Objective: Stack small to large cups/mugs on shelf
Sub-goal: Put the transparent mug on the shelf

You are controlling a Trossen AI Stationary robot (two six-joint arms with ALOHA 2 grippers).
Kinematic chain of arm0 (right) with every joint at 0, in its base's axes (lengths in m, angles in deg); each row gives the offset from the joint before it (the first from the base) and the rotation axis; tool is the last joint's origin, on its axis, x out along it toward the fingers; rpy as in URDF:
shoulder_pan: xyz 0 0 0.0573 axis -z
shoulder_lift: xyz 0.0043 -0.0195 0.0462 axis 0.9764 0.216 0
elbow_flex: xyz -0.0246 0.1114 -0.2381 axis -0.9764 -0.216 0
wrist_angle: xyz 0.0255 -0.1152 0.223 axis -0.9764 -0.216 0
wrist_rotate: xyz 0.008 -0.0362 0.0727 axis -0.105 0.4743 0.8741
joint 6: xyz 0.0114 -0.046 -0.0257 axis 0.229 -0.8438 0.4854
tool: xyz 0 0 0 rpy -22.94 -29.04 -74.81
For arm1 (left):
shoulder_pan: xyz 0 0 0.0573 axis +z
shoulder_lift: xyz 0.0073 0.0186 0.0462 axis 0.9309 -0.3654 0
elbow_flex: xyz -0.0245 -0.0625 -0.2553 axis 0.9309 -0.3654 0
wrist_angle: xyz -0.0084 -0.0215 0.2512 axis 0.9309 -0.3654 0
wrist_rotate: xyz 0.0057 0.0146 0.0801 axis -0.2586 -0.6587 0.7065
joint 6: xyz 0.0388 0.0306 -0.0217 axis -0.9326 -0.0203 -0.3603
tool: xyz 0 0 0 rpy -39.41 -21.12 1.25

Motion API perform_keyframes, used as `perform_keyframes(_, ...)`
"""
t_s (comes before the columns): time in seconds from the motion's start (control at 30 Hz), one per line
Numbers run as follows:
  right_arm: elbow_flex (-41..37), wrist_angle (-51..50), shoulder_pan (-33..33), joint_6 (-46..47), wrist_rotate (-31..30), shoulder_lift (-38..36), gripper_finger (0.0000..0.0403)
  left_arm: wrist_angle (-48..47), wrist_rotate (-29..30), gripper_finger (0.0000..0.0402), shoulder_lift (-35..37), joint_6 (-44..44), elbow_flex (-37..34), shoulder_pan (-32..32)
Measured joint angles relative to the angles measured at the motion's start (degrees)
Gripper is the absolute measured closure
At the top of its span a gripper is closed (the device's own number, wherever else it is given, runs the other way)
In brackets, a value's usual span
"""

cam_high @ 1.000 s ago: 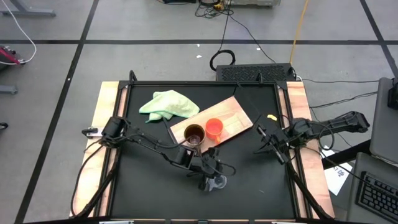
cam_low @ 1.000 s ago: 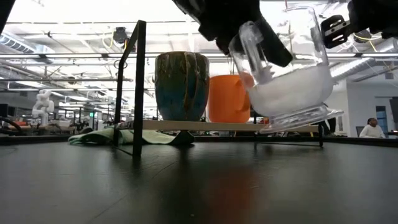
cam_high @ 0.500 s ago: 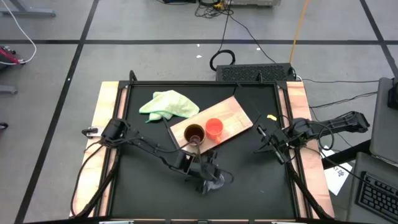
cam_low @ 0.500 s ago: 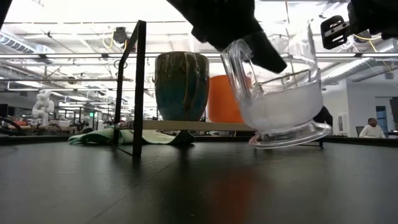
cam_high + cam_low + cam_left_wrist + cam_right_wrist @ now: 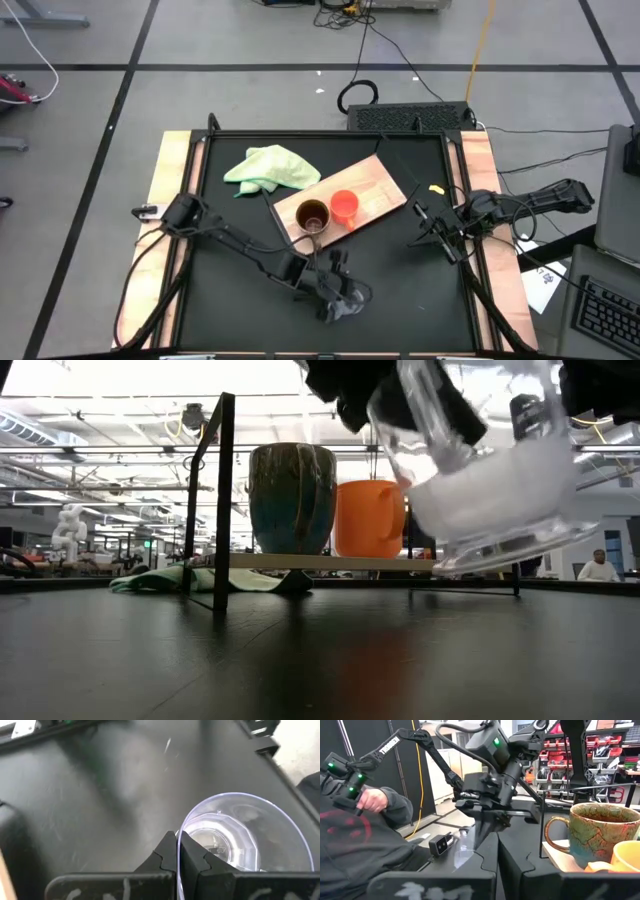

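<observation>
Looking straight down, the high view shows the left gripper near the front edge of the desk, about at the middle, with the glass cup in it. The shelf lies at an angle in the middle of the desk. On its left end stands the tan-brown mug, and the orange cup stands just beside it. A pale green cloth lies near the back left corner, apart from the shelf. The right gripper waits near the right edge of the desk.

From the low view, the glass cup hangs tilted above the desk surface and does not touch it. Dark fingers grip it at its rim. Behind it the tan-brown mug and the orange cup stand upright on the shelf, side by side.

The left wrist view shows the two fingers of the left gripper almost together, clamped on the thin rim of the glass cup, one inside and one outside.

The right wrist view shows the own fingers of the right gripper close together with nothing between them, it seems. Farther off is the left gripper, and the glass cup is probably the faint shape under it. The tan-brown mug is near, with a part of the orange cup. A person sits beyond the desk.
</observation>
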Motion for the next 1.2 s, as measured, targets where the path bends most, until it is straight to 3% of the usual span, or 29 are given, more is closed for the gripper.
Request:
perform_keyframes(0.33,0.00,-0.24,0.00,-0.46,0.00,0.00,0.0403,-12.13,-3.69,0.0401,0.04,-4.37,3.45,1.95)
perform_keyframes(0.43,0.00,-0.55,0.00,-0.60,0.00,0.00,0.0403,-12.71,-7.26,0.0401,-0.12,-5.31,3.49,2.71)
perform_keyframes(0.73,0.00,-0.75,0.01,-1.33,-0.02,0.07,0.0403,-14.23,-10.43,0.0401,-1.69,-6.03,3.56,3.24)
perform_keyframes(1.2,0.00,-0.74,0.01,-1.53,-0.04,0.09,0.0403,-14.80,-11.91,0.0396,-2.73,-6.31,3.56,3.33)
